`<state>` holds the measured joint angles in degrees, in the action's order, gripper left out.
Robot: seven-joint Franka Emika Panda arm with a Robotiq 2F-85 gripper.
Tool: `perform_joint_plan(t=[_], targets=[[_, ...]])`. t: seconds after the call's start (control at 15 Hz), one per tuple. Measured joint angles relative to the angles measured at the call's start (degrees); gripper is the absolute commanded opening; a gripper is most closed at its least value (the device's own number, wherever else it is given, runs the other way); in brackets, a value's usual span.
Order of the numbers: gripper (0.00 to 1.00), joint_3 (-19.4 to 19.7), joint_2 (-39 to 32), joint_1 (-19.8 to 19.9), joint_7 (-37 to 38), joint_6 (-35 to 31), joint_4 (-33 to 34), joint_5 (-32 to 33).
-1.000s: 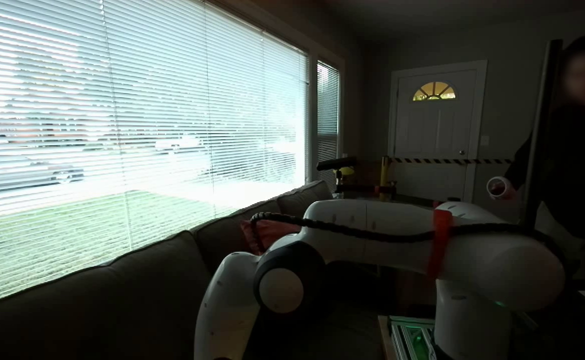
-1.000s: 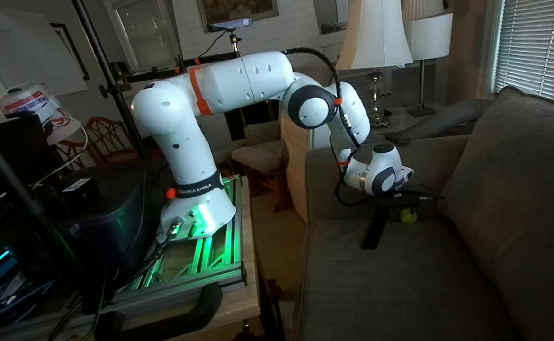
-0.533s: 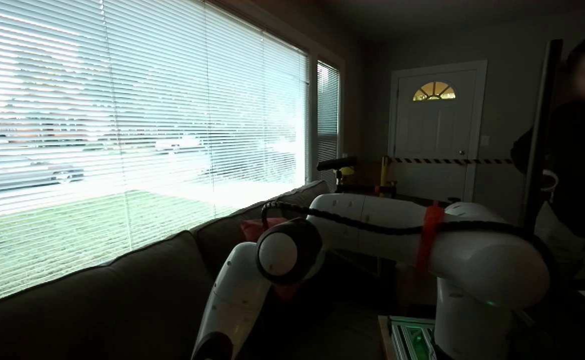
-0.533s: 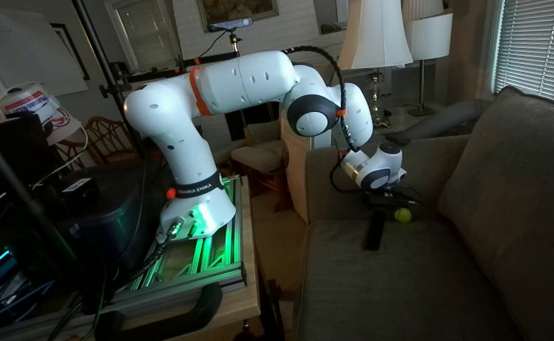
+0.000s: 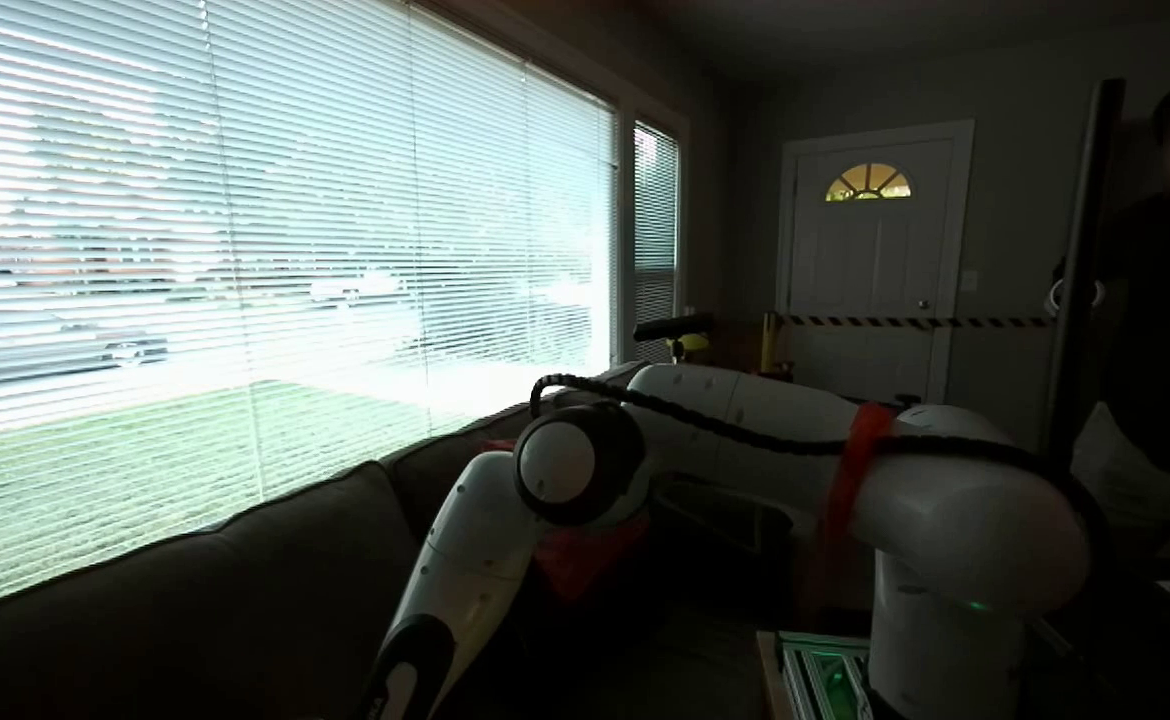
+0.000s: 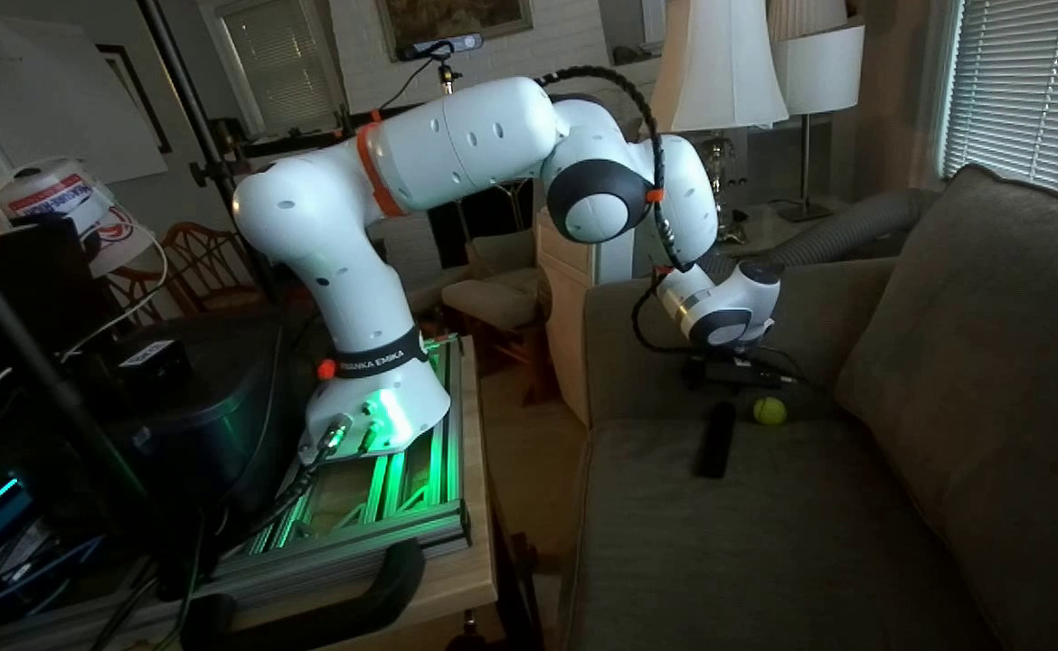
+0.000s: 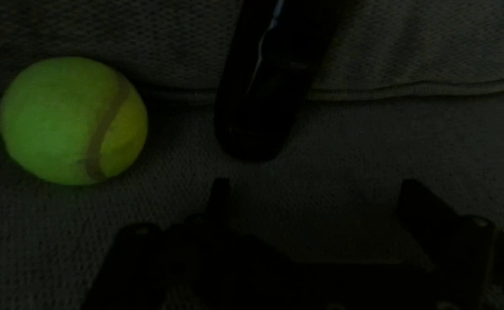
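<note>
We count 1 ball (image 7: 73, 120) and 1 black bar (image 7: 269, 94) on the couch (image 6: 764, 542), near 1 gripper (image 7: 315, 185), its 2 jaws wide apart; we read FRANKA EMIKA on the white arm (image 6: 457, 136)

The white arm (image 6: 466, 136) climbs from its base (image 6: 375, 398), leaning back a touch, then stretches out on a slight upward slant to a dark-ringed joint (image 6: 594, 201), where it bends and drops steeply. At the far end the wrist (image 6: 719, 312) tips over, carrying the end effector (image 7: 315, 181) low and facing downward, just a dark shape in an exterior view. In the wrist view I can see its two black fingers (image 7: 426, 211) standing wide apart.
</note>
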<state>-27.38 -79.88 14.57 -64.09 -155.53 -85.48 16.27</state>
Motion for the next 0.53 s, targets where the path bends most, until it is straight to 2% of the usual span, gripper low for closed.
perform_joint_plan(t=[0.27, 0.53], targets=[[1.00, 7.1, 7.2, -6.0, 0.0, 0.0, -2.8, 0.3], [1.00, 17.3, 10.2, -13.7, 0.5, -1.0, -2.9, 2.3]])
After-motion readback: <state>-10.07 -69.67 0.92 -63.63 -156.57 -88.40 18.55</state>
